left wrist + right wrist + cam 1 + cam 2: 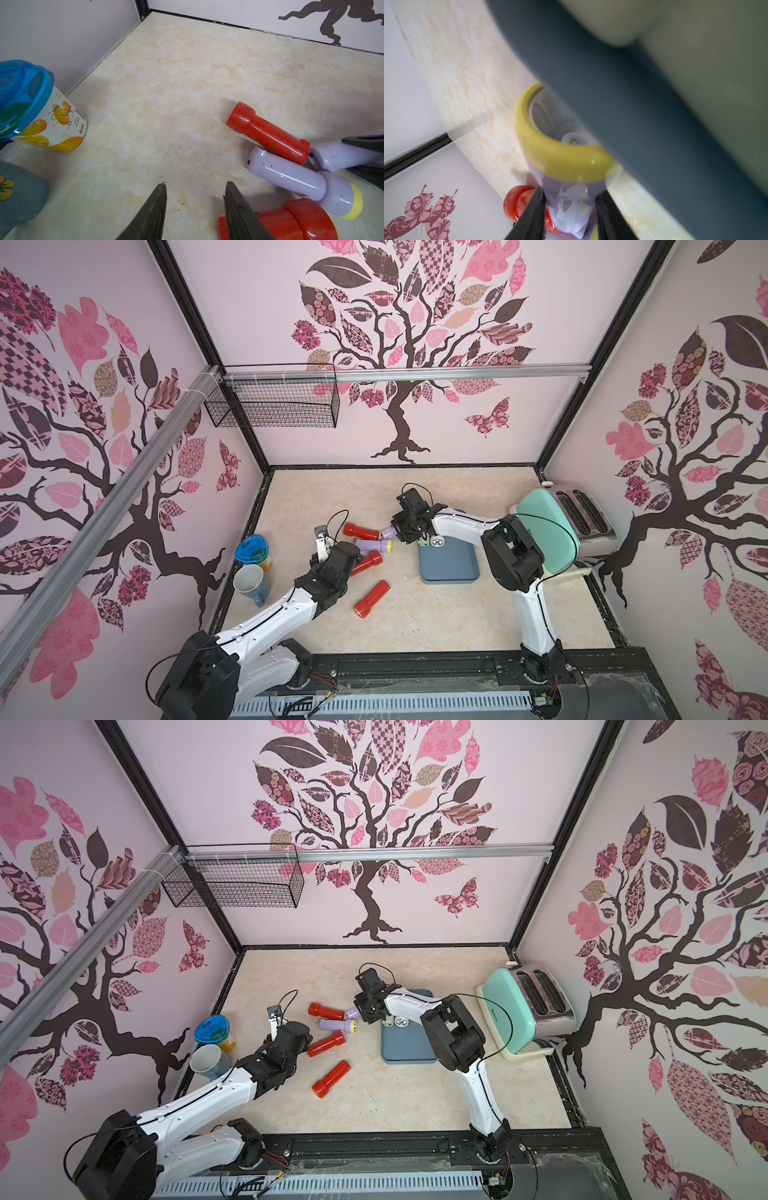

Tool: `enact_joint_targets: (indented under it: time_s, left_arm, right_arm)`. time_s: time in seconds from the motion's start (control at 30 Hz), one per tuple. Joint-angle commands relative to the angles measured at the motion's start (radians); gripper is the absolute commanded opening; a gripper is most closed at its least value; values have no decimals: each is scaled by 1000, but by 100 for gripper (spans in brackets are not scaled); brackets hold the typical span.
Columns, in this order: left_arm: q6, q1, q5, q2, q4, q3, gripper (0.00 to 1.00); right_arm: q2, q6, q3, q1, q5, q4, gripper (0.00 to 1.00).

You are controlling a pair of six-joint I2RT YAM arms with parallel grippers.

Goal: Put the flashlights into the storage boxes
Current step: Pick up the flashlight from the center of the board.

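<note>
the job has only just begun. one pale green flashlight (429,540) lies in the blue storage box (451,568), in the corner right beside the right pincer (402,531). five more that i can see are not in the box yet: three red ones and two lilac ones. the right arm hides part of the box, so i cannot tell if more lie in there. the right pincer is squeezed shut on a lilac flashlight (566,203). its black fingers (531,216) press on the thin body, one on each side, and the yellow head (560,162) sticks out past the tips, close to the box wall. i cannot tell if this one is up off the desk (415,626) yet. a red flashlight (360,530) lies just behind the right pincer, at the tail of the held one. the left pincer (196,183) is a bit open with nothing in it, well above bare desk. another red flashlight (291,220) lies just beside one of its fingers, and the second lilac flashlight (301,178) is a little ahead on that same side. the last red flashlight (371,599) lies back behind the left pincer, next to its arm.
</note>
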Motion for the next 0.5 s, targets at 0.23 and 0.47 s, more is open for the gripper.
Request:
enact_joint_targets:
  time_s: [0.23, 0.47]
  left_arm:
    - [-3, 3, -19, 4, 32, -22, 48]
    - [-3, 3, -24, 6, 37, -26, 48]
  right_arm:
    - [-137, -325, 46, -10, 34, -65, 28]
    - [-369, -676, -213, -67, 20, -68, 26]
